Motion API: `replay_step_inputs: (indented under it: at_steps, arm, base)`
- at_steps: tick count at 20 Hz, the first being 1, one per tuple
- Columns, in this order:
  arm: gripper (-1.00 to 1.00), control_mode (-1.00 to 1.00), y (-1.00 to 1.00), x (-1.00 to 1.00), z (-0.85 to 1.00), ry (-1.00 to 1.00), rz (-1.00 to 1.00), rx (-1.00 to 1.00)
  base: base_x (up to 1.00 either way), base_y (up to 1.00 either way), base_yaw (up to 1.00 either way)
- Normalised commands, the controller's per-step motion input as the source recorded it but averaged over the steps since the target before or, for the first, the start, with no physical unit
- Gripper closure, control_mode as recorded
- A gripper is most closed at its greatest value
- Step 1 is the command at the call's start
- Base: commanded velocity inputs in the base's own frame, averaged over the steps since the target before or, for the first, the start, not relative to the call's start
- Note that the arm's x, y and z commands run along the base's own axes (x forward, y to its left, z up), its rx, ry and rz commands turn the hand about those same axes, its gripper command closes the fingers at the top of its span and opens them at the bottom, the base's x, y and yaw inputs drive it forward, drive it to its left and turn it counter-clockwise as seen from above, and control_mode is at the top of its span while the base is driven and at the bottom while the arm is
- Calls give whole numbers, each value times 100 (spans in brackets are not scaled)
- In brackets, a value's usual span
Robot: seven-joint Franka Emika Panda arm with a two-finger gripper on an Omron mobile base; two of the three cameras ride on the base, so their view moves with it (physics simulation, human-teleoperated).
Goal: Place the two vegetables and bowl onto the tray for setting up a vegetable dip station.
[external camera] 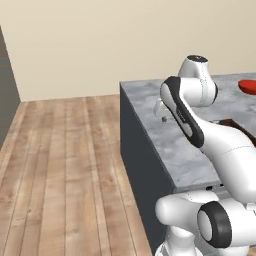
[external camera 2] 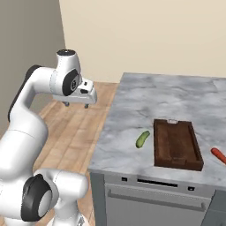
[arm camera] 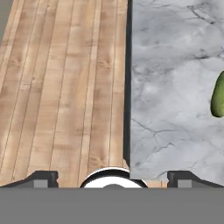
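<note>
The white arm's two-finger claw [external camera 2: 77, 105] hangs in the air over the edge zone where the grey marbled stone tabletop [external camera 2: 176, 101] meets the light wooden plank floor [external camera 2: 66, 132], well off to the left of the task's things in the right base view. Its jaws stand wide apart with nothing between them — in the hand view the two dark fingertips [arm camera: 41, 178] sit far apart at the bottom, with floor planks on one side and the tabletop's dark edge running between them.

The rectangular dark brown wooden tray [external camera 2: 193, 145] with low raised sides lies flat on the tabletop near its front edge, its small light handle [external camera 2: 172, 121] at the far end. Nothing lies inside it.

The small oblong green cucumber [external camera 2: 142, 138] rests on the stone just beside the tray's left side, apart from it and tilted at a slant. In the hand view it shows partly at the right edge [arm camera: 218, 96].

The slim orange-red carrot [external camera 2: 218, 154] lies on the tabletop to the right of the tray, near its front corner and cut off by the picture's edge.

The shallow glossy red bowl [external camera: 248, 86] sits on the tabletop farther back — in the left base view only part of it is visible at the right edge, beyond the arm.
</note>
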Motion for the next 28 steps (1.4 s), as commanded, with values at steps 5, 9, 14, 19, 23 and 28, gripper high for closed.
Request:
replay_step_inputs:
  at_steps: [5, 9, 14, 19, 23, 28]
  arm:
    - [-100, 100, 0, 0, 0, 0, 0, 0]
    - [-100, 100, 0, 0, 0, 0, 0, 0]
    - [-100, 100, 0, 0, 0, 0, 0, 0]
    - [-100, 100, 0, 0, 0, 0, 0, 0]
    - [-100, 100, 0, 0, 0, 0, 0, 0]
    - [-100, 100, 0, 0, 0, 0, 0, 0]
  base:
    - [0, 75, 0]
    - [1, 75, 0]
    - [19, 71, 0]
    - [59, 35, -5]
    - [67, 20, -5]
    - [69, 16, -2]
